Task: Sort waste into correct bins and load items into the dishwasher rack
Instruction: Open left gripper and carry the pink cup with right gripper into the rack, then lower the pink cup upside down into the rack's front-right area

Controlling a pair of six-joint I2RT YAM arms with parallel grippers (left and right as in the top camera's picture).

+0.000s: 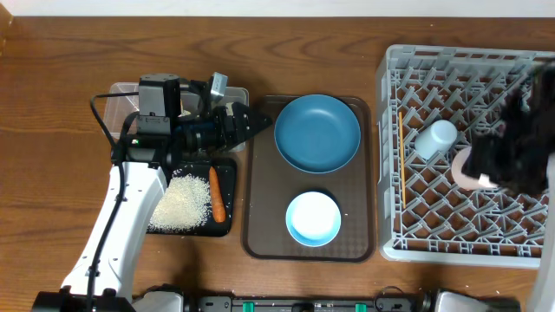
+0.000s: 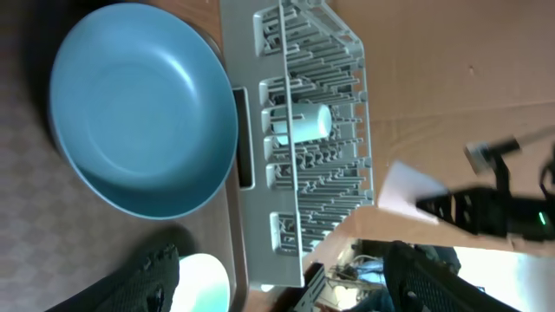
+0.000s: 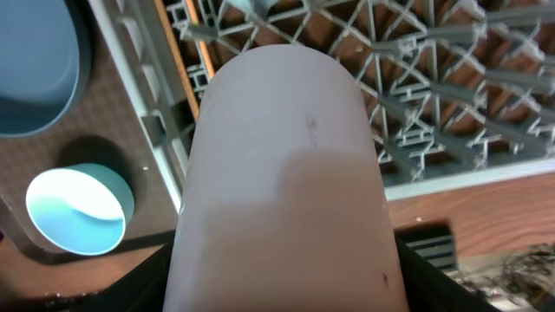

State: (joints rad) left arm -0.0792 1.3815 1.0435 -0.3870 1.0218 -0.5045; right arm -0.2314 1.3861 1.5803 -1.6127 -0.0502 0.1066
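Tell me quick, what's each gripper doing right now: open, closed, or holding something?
Left gripper: open, holding nothing.
Right gripper: closed on the pale pink cup.

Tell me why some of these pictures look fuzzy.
Right wrist view: the pale pink cup sits so close it looks soft and washed out. Overhead view: the right arm is a dark smear over the grey rack. Left wrist view: crisp.

Bright, even light; soft shadows; pale pink cup (image 3: 286,173) blurred close-up.
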